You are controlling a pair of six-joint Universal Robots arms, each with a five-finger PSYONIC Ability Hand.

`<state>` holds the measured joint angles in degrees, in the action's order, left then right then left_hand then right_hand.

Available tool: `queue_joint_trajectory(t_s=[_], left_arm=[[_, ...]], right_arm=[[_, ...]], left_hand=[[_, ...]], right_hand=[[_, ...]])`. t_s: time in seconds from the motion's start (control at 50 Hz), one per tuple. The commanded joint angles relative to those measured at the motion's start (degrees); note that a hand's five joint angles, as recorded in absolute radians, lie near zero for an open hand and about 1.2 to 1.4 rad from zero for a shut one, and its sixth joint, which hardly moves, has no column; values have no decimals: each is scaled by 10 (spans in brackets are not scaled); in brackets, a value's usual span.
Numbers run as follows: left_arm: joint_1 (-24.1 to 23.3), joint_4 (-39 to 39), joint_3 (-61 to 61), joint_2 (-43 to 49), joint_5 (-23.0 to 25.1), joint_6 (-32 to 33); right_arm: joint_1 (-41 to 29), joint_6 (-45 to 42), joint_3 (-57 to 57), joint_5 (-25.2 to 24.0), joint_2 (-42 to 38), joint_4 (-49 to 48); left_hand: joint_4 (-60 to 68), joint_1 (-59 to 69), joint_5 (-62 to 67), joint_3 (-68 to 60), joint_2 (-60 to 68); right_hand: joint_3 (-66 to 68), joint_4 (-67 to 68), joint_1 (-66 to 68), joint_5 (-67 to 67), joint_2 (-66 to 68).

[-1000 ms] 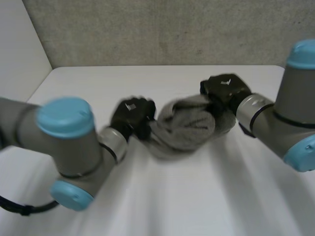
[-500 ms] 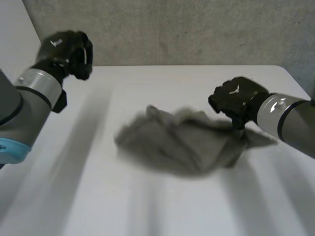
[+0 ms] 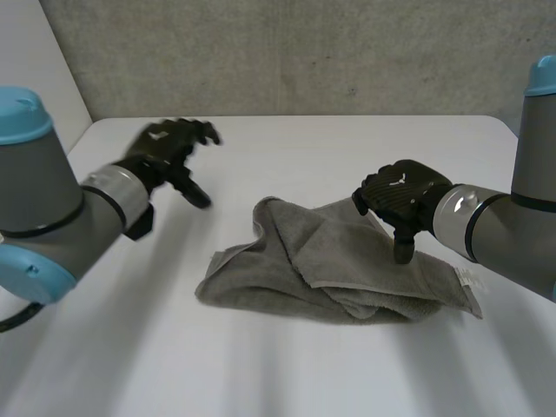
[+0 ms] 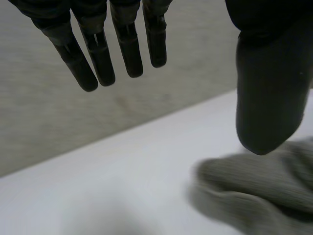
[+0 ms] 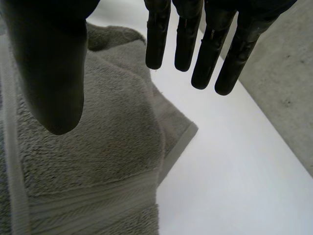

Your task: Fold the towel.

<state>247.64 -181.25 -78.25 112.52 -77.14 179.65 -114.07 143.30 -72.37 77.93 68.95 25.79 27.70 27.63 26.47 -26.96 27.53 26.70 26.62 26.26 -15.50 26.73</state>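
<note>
Both empty, fingers straight: your left hand swung back toward the crumpled grey terry towel; your right hand hovers above it.

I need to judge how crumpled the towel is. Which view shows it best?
Head view: the whole towel lies rumpled on the table. The right wrist view shows one layered part beneath the right hand; the left wrist view, a bit by the left hand.
</note>
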Motion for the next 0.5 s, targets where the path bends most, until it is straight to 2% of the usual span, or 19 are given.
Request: queue_joint_trajectory(t_s=[0.02, 0.12, 0.2, 0.26, 0.3, 0.32, 0.34, 0.36, 0.4, 0.42, 0.44, 0.46, 0.5], left_arm=[[-59, 88, -5, 18, 31, 104], [-79, 106, -5, 51, 30, 169], [-83, 105, -9, 73, 30, 174], [-88, 105, -15, 97, 25, 178], [-90, 105, -22, 115, 9, 179], [-90, 105, -22, 115, 9, 179], [-91, 105, -25, 122, -2, 180], [-91, 105, -25, 122, -2, 180], [-95, 100, -23, 125, -27, 180], [-95, 100, -23, 125, -28, 180], [-96, 94, -20, 120, -39, 178], [-96, 88, -20, 114, -45, 176], [-96, 80, -21, 105, -49, 176]], right_arm=[[-3, -2, -22, -2, -9, 5], [-27, -2, -22, -1, -37, 5], [-36, -1, -23, 0, -54, 4], [-40, 0, -23, 2, -74, 0], [-45, 0, -18, 3, -96, -4], [-45, 0, -18, 3, -96, -4], [-46, 0, -14, 3, -102, -7], [-46, 0, -14, 3, -102, -7], [-42, 4, -8, 3, -103, -21], [-42, 4, -8, 3, -103, -21], [-38, 7, -5, 5, -101, -35], [-38, 8, -5, 7, -94, -51], [-38, 9, -7, 10, -80, -65]], left_hand=[[-126, -125, -214, 118, -124], [-136, -135, -224, 129, -134], [-136, -135, -224, 129, -134], [-126, -125, -214, 119, -124], [-91, -90, -179, 84, -89], [-91, -90, -178, 83, -89], [-17, -17, -105, 10, -16], [-17, -16, -104, 9, -15], [259, 260, 171, -267, 261], [261, 262, 173, -268, 263], [432, 433, 345, -440, 434], [522, 523, 434, -529, 524], [523, 524, 435, -530, 525]], right_hand=[[-13, -12, -9, 1, -13], [-20, -19, -15, 8, -20], [-5, -4, 0, -7, -5], [37, 38, 42, -49, 37], [149, 150, 154, -161, 149], [150, 151, 154, -162, 150], [253, 254, 258, -265, 253], [254, 255, 259, -266, 254], [495, 496, 500, -507, 495], [497, 497, 501, -509, 496], [533, 533, 537, -545, 532], [533, 534, 537, -545, 533], [533, 534, 537, -545, 533]])
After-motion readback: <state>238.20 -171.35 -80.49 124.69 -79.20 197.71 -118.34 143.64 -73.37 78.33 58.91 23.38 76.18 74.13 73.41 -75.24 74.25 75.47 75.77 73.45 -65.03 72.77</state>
